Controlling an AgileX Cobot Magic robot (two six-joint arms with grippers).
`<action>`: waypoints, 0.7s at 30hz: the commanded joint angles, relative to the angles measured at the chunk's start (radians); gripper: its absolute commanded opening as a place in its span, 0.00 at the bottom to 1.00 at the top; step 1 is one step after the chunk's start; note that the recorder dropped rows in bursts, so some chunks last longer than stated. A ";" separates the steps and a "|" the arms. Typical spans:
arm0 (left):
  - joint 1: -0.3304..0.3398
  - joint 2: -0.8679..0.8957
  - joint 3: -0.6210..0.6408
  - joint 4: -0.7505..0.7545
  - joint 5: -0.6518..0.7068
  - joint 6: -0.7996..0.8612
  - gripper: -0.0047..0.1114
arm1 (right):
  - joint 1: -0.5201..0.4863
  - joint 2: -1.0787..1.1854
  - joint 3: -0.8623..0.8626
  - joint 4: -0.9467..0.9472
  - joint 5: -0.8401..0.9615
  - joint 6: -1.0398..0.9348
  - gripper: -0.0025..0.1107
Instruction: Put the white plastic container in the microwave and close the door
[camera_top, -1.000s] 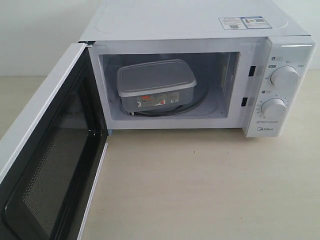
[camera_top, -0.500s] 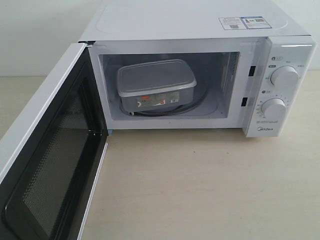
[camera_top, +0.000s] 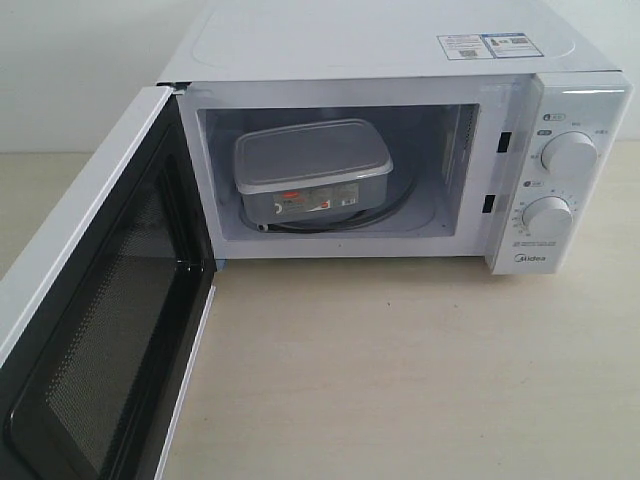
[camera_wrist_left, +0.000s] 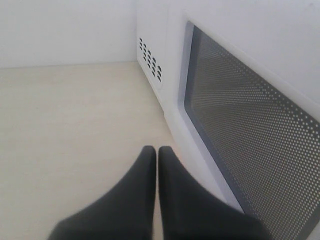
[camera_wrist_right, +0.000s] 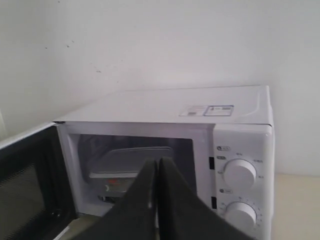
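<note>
Fingers on both arms are pressed shut with nothing between them. In the left wrist view the left fingers hang low over the pale bench, tips together, just beside the outer face of the open door and its dotted mesh window; past them a block of vent slots shows on the microwave's side wall. The right fingers are raised well back from the microwave and aimed at its open cavity, where they hide the middle of the opening and part of the box inside. Neither arm shows in the exterior view. There the door stands swung wide to the left, its black inner frame facing the camera and its lower corner cut off by the picture's edge. Deeper in, the white plastic container sits inside the cavity, toward its left side, lid on and red-and-white label facing out, covering most of the glass turntable. Small print by the two dials is too fine to read.
</note>
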 joint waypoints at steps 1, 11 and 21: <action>0.003 -0.002 0.004 0.001 -0.001 -0.009 0.07 | -0.002 -0.059 0.138 -0.158 -0.148 0.143 0.02; 0.003 -0.002 0.004 0.001 -0.001 -0.009 0.07 | -0.002 -0.059 0.317 -0.337 -0.269 0.266 0.02; 0.003 -0.002 0.004 0.001 -0.001 -0.009 0.07 | -0.002 -0.059 0.328 -0.389 -0.117 0.266 0.02</action>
